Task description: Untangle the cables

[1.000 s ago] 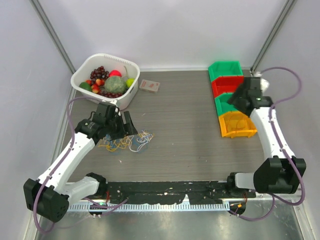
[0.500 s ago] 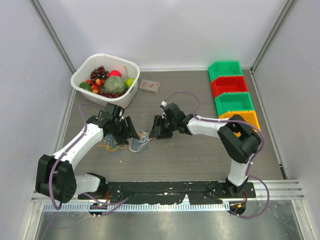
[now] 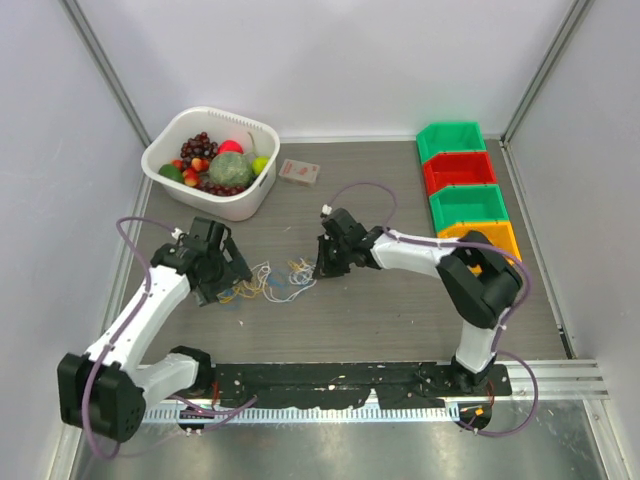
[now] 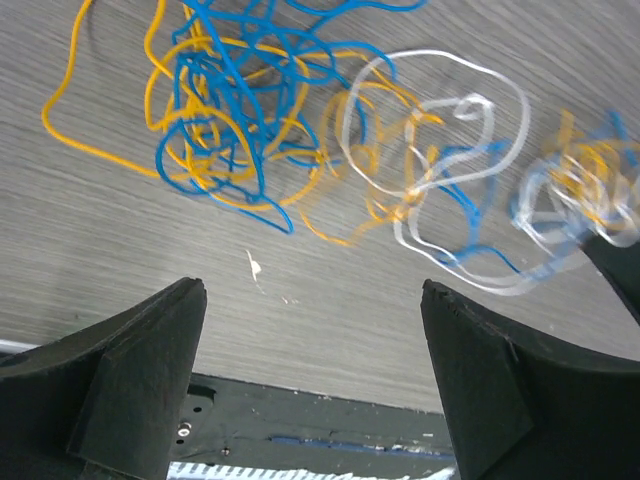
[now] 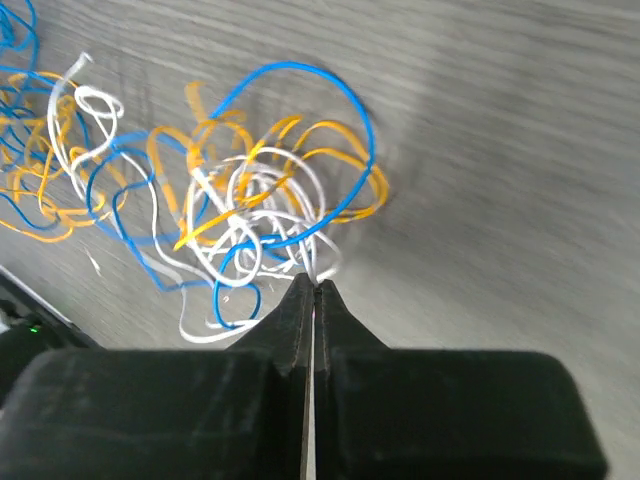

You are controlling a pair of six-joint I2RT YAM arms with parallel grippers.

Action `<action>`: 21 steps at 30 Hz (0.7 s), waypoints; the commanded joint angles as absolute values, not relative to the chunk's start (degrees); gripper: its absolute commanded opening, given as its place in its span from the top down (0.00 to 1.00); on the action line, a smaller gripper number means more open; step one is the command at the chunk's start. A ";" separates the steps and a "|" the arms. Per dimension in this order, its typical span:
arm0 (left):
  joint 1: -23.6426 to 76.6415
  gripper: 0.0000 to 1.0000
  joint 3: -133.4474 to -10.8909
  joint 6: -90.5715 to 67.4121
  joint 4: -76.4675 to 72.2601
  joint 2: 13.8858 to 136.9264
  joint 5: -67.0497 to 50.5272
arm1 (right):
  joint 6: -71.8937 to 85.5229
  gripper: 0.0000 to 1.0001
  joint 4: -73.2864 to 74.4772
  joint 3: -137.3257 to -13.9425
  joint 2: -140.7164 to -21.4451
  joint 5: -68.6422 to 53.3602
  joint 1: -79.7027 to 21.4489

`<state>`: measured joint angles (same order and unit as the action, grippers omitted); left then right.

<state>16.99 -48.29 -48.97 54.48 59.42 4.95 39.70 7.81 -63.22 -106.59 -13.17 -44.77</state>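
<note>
The cables lie as a loose tangle of thin blue, yellow and white cords on the grey table between my two grippers. In the left wrist view a blue and yellow knot lies at the upper left, with white loops strung out to its right. My left gripper stands open just left of the tangle, with nothing between its fingers. My right gripper is shut on a white cable at the tangle's right end.
A white basket of fruit stands at the back left, with a small card box beside it. Green, red, green and yellow bins line the right side. A black rail runs along the near edge.
My right arm swung from the bins to the tangle and shut on a white cable. My left gripper drew back to the left and opened wider. The tangle is stretched out rightwards.
</note>
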 commanded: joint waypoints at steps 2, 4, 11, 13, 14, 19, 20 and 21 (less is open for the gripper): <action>11.88 0.16 -44.92 -45.97 44.41 70.90 0.28 | 30.94 0.99 25.11 -63.90 -89.16 -0.19 -44.65; 11.08 0.42 -46.48 -43.69 43.59 76.17 -5.25 | 30.59 0.99 29.41 -63.28 -84.32 3.77 -43.08; 11.08 0.96 -46.05 -43.33 41.57 69.27 -4.75 | 29.62 0.99 38.32 -63.99 -71.56 10.02 -37.18; 11.07 1.00 -47.98 -43.33 43.84 66.37 -4.92 | 28.48 0.99 37.97 -63.20 -71.36 8.97 -36.13; 11.07 1.00 -48.95 -43.33 44.90 64.44 -4.49 | 28.13 0.99 38.06 -62.93 -71.80 8.44 -35.51; 11.16 1.00 -56.15 -44.03 49.83 54.07 -0.89 | 28.12 0.99 38.41 -61.44 -78.11 10.37 -33.50; 11.08 1.00 -56.77 -44.56 49.92 52.66 -0.53 | 28.21 0.99 39.10 -61.52 -79.27 12.02 -33.23; 11.07 1.00 -56.78 -45.26 49.83 51.95 -0.53 | 28.04 0.99 41.72 -62.57 -82.15 12.74 -32.18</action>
<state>11.27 -52.69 -44.27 48.12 56.77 -2.79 28.99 37.10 -62.48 -76.14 8.27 -34.50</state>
